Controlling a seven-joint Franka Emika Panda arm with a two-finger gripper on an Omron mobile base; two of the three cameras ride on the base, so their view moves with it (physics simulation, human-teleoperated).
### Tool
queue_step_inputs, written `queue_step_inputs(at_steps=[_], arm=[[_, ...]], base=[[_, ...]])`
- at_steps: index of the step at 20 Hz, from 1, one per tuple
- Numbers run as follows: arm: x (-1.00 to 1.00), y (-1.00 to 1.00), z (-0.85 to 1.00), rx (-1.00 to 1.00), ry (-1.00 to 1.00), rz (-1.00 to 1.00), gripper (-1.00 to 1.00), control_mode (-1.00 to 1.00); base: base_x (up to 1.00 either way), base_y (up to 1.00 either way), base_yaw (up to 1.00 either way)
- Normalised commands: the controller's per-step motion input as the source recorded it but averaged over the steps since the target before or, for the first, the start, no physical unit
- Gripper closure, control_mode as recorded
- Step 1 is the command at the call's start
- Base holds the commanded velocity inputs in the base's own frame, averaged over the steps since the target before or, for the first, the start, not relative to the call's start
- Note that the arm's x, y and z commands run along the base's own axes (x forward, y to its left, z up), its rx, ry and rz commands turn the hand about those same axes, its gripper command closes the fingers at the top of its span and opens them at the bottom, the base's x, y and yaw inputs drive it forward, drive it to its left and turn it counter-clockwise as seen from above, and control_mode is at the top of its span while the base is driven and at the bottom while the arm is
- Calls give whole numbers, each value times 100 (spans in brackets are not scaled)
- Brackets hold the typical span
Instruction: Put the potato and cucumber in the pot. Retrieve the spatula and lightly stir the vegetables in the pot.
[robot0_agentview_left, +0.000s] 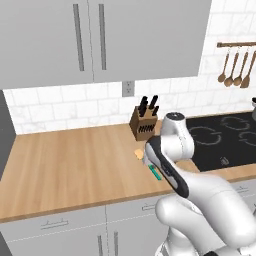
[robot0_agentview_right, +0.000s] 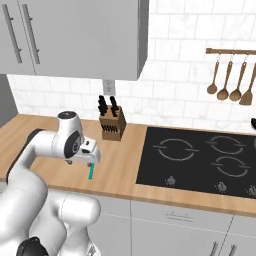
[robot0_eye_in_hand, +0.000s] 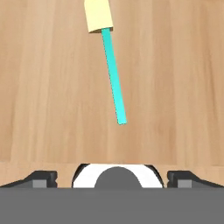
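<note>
Spatula (robot0_agentview_right: 247, 95) hangs on the wall rail (robot0_agentview_right: 220, 51) at far right, while my gripper (robot0_eye_in_hand: 113, 177) sits released over the counter (robot0_agentview_right: 30, 130).

From the left in the right base view, I see the bare wooden counter, then my arm bent low over its front edge. The hand view shows both fingertips (robot0_eye_in_hand: 43, 178) spread wide with nothing between them, above a teal-handled tool (robot0_eye_in_hand: 113, 78) with a pale yellow head that lies flat on the wood. A knife block (robot0_agentview_right: 112, 125) stands behind by the tiled wall, then the black cooktop (robot0_agentview_right: 195, 175). Three wooden spoons (robot0_agentview_right: 223, 92) hang on the rail, the spatula rightmost beside them.
</note>
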Motion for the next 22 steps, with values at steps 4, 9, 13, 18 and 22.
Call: queue_step_inputs(at_steps=[4,9,13,18,22], arm=[[23,0,-52,-2,2,1,-100,-100],[30,0,-40,0,0,0,-100,-100],[34,0,-31,0,0,0,-100,-100],[27,0,-26,0,0,0,-100,-100],[17,0,-29,0,0,0,-100,-100]], base=[[0,0,0],[0,0,0],[0,0,0],[0,0,0],[0,0,0]])
